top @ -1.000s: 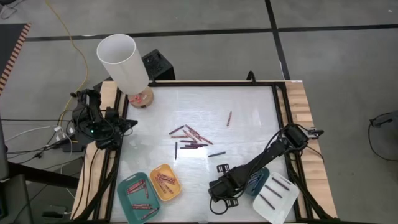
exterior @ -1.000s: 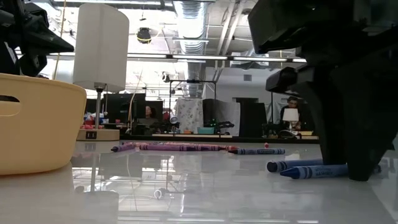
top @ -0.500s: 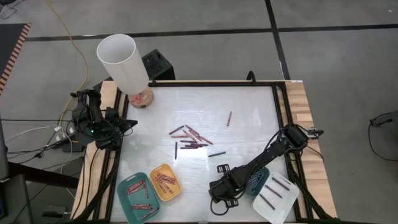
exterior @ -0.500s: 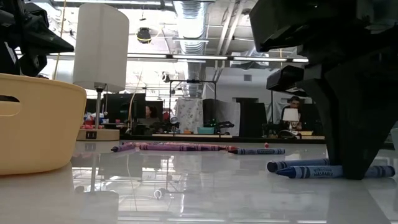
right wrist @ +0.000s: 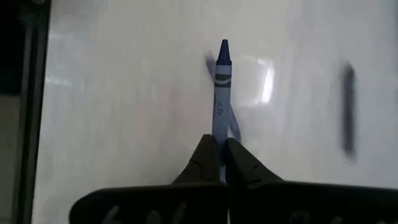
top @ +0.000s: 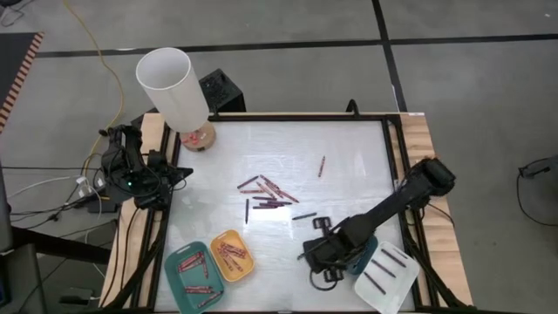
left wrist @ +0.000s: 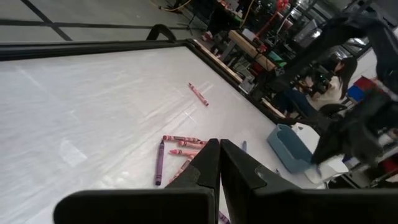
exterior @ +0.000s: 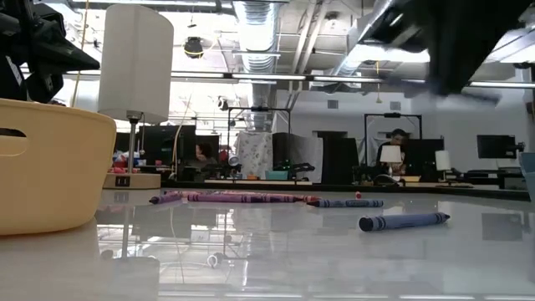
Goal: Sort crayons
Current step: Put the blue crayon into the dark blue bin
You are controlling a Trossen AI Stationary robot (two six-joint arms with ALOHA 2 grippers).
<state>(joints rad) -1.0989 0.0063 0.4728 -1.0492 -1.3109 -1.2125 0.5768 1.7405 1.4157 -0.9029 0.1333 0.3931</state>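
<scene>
The right gripper (right wrist: pixel 219 163) hovers above the glossy white table (top: pixel 349 144), near its front right corner, fingers pinched on one end of a short blue crayon (right wrist: pixel 221 93) that sticks out ahead of them. Just beside it lie a small teal tray (top: pixel 367 253) and a white tray (top: pixel 397 277) holding dark sticks. Loose red and purple crayons (top: pixel 266 194) are scattered mid-table – more fill a teal tray (top: pixel 177 283) and a yellow tray (top: pixel 215 266) at front left. The left gripper (left wrist: pixel 219 163) waits at the table's left edge, fingers pressed together, empty.
</scene>
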